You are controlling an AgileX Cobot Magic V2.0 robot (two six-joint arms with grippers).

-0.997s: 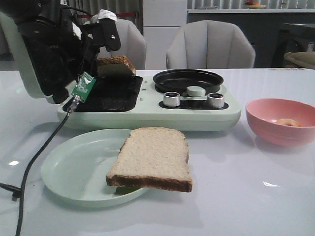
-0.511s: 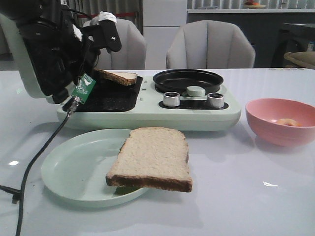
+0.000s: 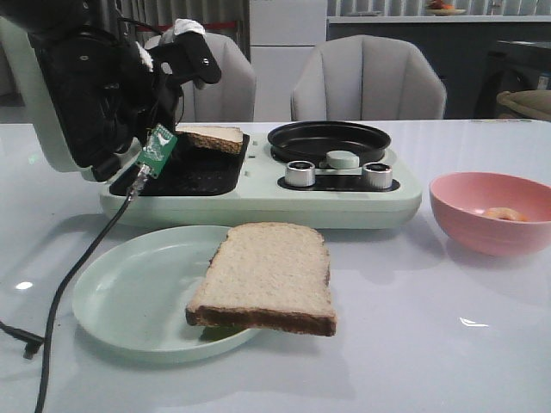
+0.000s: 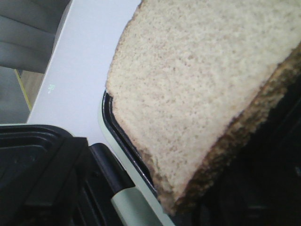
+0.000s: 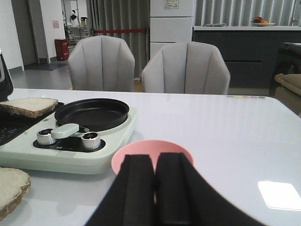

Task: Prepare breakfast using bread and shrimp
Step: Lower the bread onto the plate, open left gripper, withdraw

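Left gripper (image 3: 185, 64) partly hidden, bread (image 3: 211, 137) beneath

Pale green breakfast-maker appliance (image 3: 344, 202) with black round pan (image 3: 328, 138); pale green plate (image 3: 120, 297) at 7 o'clock; pink bowl (image 3: 482, 225) at 3 o'clock.

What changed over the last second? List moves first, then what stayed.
The bread slice at the left claw came down from above the grill plate and now lies on it. The left claw has opened and let go. The slice on the plate, pink bowl and right claw stayed put.
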